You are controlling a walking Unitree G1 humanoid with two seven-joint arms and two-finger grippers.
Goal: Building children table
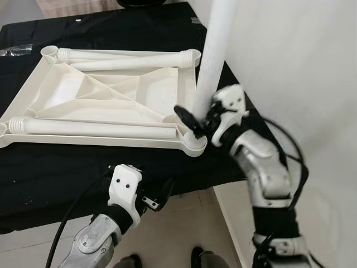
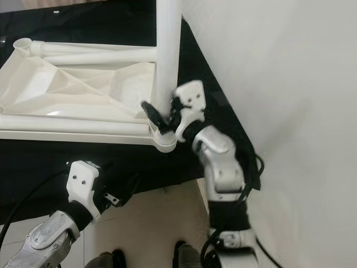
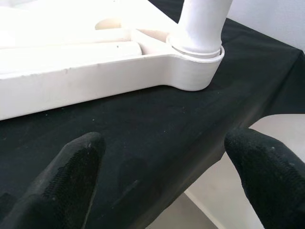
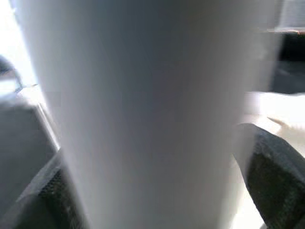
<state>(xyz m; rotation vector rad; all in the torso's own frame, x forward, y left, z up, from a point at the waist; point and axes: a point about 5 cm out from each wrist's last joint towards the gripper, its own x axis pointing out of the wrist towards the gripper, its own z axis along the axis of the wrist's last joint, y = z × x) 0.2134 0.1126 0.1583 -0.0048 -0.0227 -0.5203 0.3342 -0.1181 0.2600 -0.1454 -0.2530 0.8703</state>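
A white plastic table top [image 1: 67,89] lies upside down on a black cloth [image 1: 56,178]. One white leg [image 1: 212,50] stands upright in its near right corner socket [image 1: 196,146]. My right gripper [image 1: 199,120] is open around the base of this leg, a black finger on each side, as the right wrist view shows for the leg [image 4: 143,114]. Three loose legs lie on the top: one along the near edge [image 1: 95,128], two along the far edge [image 1: 134,61]. My left gripper [image 3: 162,176] hangs open at the cloth's front edge, below the socket [image 3: 195,71].
A white wall [image 1: 301,56] rises close on the right of the table. Pale tiled floor [image 1: 184,223] shows below the cloth's front edge, with my feet [image 1: 201,258] on it. A cable [image 1: 72,223] runs along my left arm.
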